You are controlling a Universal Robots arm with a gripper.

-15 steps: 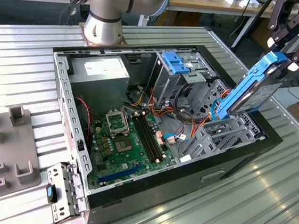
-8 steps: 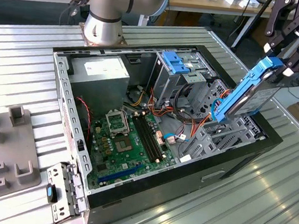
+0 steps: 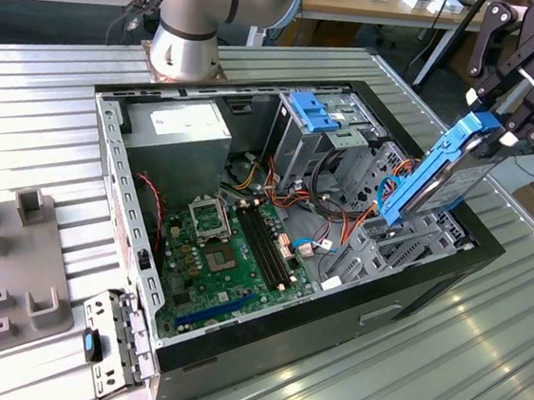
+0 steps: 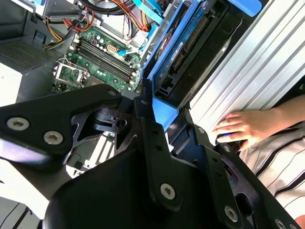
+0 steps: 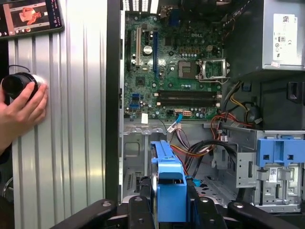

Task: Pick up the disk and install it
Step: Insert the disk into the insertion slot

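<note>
The gripper (image 3: 500, 124) hangs at the upper right of the exterior view, its two fingers pressed in on the top end of the disk (image 3: 440, 185), pinching it by the blue rail. The disk is off the table and over the open computer case (image 3: 261, 347), at the case's end on the exterior view's right. It hangs straight below the gripper. Its long axis is steep but not plumb: it slopes down from the fingers toward the exterior view's left. The lower end dips just inside the case rim, over the grey drive bay (image 3: 405, 248). I cannot tell whether that end touches the bay or hangs just clear of it. In the first wrist view the disk (image 5: 167, 183) shows edge-on between the fingers, with the blue rail facing the camera and the bay floor beyond it. By my judgement it is not yet seated, since it sits tilted rather than flat in the bay. A person's hand (image 5: 21, 107) rests on the ribbed table (image 5: 81, 119), well apart from the case.
</note>
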